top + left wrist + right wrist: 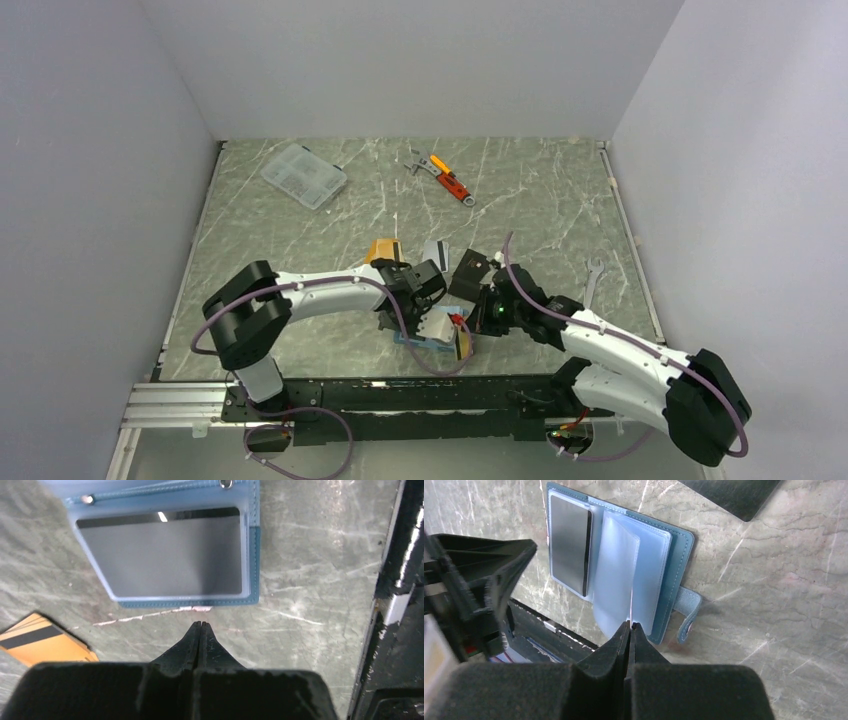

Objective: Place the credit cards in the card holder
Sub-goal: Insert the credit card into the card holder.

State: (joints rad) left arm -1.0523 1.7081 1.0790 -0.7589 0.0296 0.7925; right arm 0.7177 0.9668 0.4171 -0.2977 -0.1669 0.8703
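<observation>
Right now the marble table carries the card holder, lying open near its front edge between the two arms. A grey card sits in one clear pocket, and an orange card lies loose close by. The left gripper hovers beside the holder, jaws pressed together and empty, while the right gripper is pinched on the edge of a clear sleeve
</observation>
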